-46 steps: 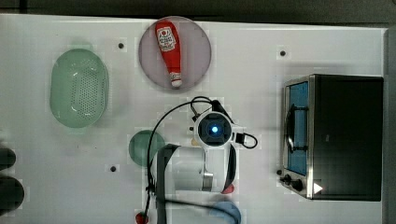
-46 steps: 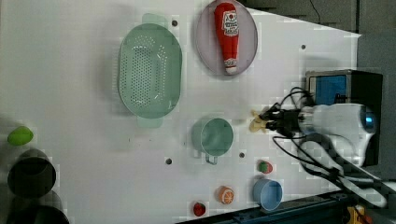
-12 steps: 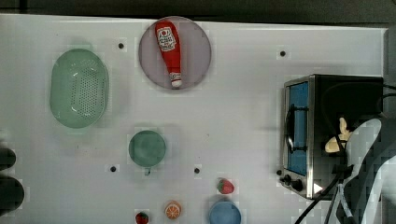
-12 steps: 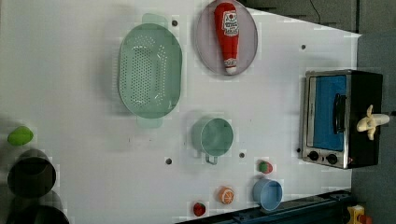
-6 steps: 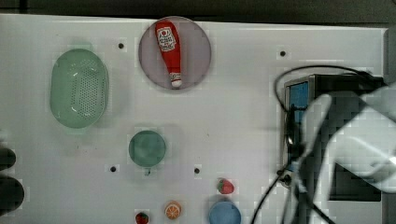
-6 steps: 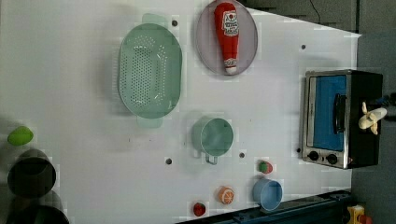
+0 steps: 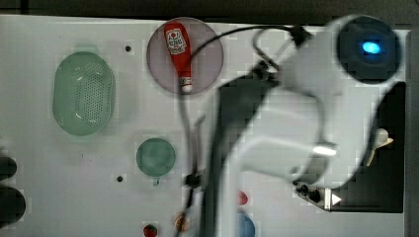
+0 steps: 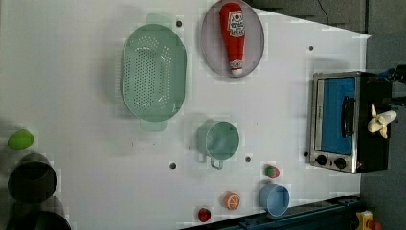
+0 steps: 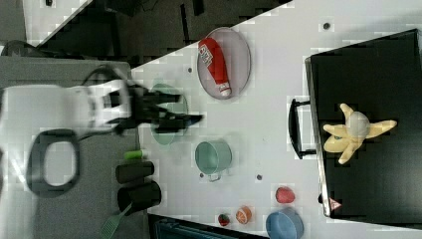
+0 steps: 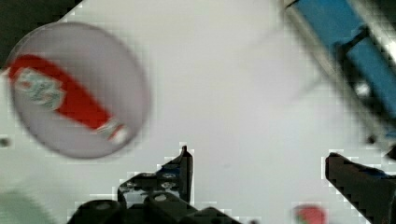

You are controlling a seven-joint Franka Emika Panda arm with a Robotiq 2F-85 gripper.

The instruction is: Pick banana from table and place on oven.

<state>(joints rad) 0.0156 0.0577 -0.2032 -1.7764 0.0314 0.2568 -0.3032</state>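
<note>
Banana [image 9: 354, 132], pale yellow peeled toy, lies on black-topped toaster oven [image 9: 368, 189], blurred white arm hides oven front in top view, gripper [image 10: 261, 163] jaws spread wide, empty, above white table [image 10: 233, 93].

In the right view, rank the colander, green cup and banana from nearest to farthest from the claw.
1. Colander, overlapped by the claw.
2. Green cup, a little lower in the right view.
3. Banana, on the oven, the right view's far right.
</note>
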